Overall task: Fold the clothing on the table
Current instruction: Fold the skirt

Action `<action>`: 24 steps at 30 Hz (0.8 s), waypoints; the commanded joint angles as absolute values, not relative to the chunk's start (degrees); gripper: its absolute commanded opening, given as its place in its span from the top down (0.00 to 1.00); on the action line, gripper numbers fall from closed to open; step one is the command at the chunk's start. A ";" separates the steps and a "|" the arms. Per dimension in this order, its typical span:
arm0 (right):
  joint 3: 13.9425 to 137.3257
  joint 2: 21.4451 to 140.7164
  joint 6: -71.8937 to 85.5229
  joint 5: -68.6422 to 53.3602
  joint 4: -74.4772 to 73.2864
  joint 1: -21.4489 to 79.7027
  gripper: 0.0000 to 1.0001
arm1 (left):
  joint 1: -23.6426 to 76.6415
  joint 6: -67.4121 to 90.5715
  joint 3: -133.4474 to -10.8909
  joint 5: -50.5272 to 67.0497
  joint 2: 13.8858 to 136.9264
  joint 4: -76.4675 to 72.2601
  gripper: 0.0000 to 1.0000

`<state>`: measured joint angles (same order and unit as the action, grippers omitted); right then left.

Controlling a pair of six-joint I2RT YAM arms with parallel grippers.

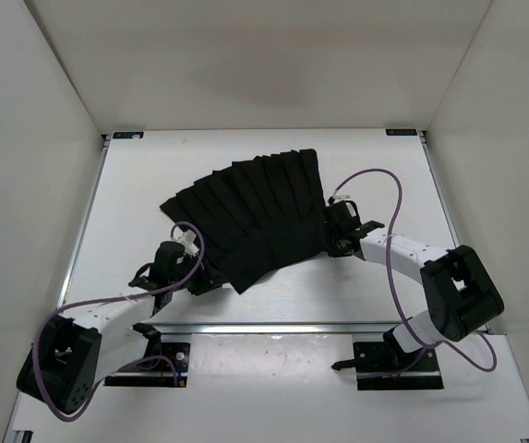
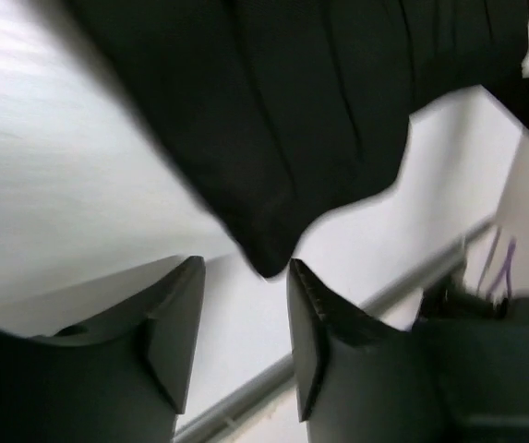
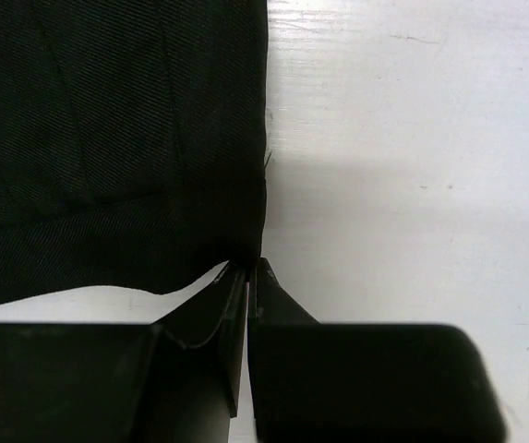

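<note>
Two arms are working one garment here, and the layout tells me why each sits where it does. The table [image 1: 375, 175] gives a broad white surface, and the clothing [image 1: 255, 212] lies fanned out across its middle. Its pleats spread from a narrower near edge toward a wider far edge, flat and not yet folded.

My right gripper [image 3: 246, 272] sits at the garment's right edge, near the lower corner. Its jaws are pressed together with no gap, and the hem corner is drawn into the tips. I judge that a pinch on the cloth, placed at a corner so the edge can be carried over cleanly.

My left gripper [image 2: 244, 277] is at the near-left end. Its fingers [image 2: 176, 314] stand moderately apart, and a dangling point of black fabric hangs just beyond the gap, not between them. So that side grips nothing. I read it as lined up on the corner, ready to close.

With only one corner secured, lifting would likely drag the pleats askew.
</note>
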<state>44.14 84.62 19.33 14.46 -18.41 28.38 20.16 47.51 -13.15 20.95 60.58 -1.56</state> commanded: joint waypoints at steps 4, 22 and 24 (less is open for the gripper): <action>45.70 84.19 19.51 13.01 -19.51 28.56 1.00 | 27.68 55.28 -11.51 19.78 62.84 -10.11 0.40; 42.02 79.19 20.12 10.90 -17.05 27.25 1.00 | 32.44 50.64 -20.56 13.89 79.38 -9.69 1.00; 42.10 78.23 19.95 11.68 -17.84 27.60 1.00 | 30.34 47.74 -21.18 12.49 76.56 -4.85 1.00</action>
